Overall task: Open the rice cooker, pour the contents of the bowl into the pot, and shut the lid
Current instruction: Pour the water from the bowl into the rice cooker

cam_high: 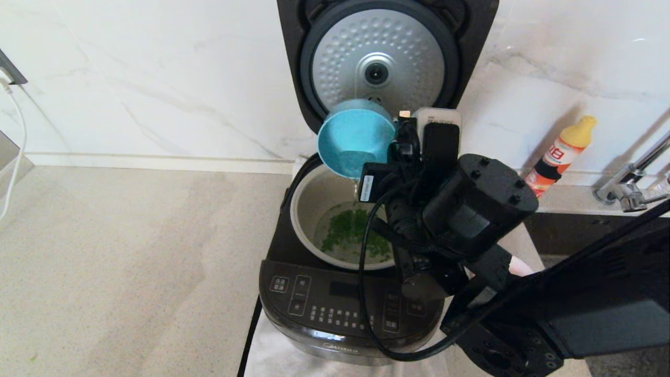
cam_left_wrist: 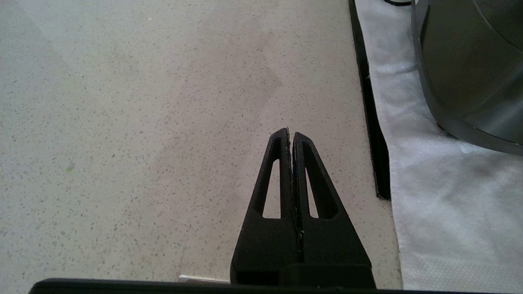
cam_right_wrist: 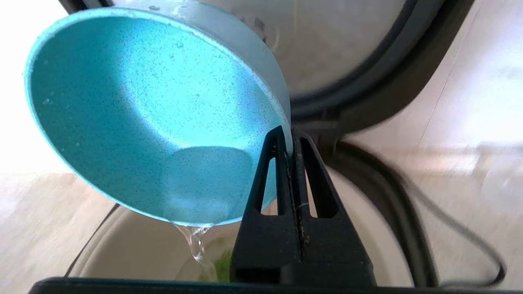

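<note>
The black rice cooker (cam_high: 335,309) stands with its lid (cam_high: 378,57) raised, the dimpled silver plate facing me. The pale pot (cam_high: 306,201) holds water and green bits (cam_high: 350,230). My right gripper (cam_right_wrist: 290,132) is shut on the rim of a blue bowl (cam_high: 353,137) (cam_right_wrist: 143,114), tilted steeply over the pot. Water (cam_right_wrist: 196,241) runs off the bowl's low edge into the pot. My left gripper (cam_left_wrist: 291,134) is shut with nothing in it, low over the counter beside the cooker's side (cam_left_wrist: 466,65); it does not show in the head view.
A yellow-capped orange bottle (cam_high: 560,154) stands by the wall to the right, with a metal tap (cam_high: 633,175) beyond it. The cooker sits on a white cloth (cam_left_wrist: 445,196). My right arm's black cable loops over the front. The beige counter (cam_high: 131,262) stretches left.
</note>
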Tool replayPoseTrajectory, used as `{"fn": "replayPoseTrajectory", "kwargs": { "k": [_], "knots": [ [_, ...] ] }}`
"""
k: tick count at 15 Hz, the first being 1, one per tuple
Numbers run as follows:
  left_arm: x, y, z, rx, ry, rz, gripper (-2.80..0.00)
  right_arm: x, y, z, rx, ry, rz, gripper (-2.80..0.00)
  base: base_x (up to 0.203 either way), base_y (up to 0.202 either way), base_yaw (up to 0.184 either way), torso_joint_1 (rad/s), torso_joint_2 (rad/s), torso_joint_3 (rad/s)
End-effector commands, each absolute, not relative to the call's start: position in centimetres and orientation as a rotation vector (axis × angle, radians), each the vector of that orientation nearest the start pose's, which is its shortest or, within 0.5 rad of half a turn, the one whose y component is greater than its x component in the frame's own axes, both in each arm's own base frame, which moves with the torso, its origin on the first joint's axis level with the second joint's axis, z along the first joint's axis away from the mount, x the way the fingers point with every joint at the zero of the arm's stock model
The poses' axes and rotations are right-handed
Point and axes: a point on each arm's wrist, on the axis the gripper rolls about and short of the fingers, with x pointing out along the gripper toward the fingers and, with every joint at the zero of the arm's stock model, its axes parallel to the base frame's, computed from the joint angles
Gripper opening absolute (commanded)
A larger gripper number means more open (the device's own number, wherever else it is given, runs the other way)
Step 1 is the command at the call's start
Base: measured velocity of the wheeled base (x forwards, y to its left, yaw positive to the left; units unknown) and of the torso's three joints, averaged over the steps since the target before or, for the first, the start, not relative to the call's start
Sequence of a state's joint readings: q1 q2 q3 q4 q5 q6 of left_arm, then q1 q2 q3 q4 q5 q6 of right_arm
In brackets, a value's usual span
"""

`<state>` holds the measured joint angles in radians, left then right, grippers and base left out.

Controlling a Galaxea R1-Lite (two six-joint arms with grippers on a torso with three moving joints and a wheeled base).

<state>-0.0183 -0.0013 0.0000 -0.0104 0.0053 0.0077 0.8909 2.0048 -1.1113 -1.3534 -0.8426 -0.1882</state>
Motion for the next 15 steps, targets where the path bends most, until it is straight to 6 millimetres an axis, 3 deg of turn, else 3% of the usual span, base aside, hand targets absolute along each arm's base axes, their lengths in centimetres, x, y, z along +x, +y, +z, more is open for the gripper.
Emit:
{"fn": "replayPoseTrajectory", "kwargs": {
  "k": [1,8,15],
  "knots": [
    [-2.2,0.1,7.4,0.008,-0.003,-0.012,-2.80,25.5,28.8,21.2,0.143,-0.353,-0.003,-2.80,0.000,0.000,0.000,0.000,0.00,0.000],
    [-2.2,0.1,7.4,0.008,-0.003,-0.012,-2.80,24.9,28.7,21.4,0.136,-0.359,0.003,-2.80,0.000,0.000,0.000,0.000,0.00,0.000],
    [-2.2,0.1,7.4,0.008,-0.003,-0.012,-2.80,22.9,27.4,24.6,0.089,-0.270,-0.005,-2.80,0.000,0.000,0.000,0.000,0.00,0.000]
  ]
}}
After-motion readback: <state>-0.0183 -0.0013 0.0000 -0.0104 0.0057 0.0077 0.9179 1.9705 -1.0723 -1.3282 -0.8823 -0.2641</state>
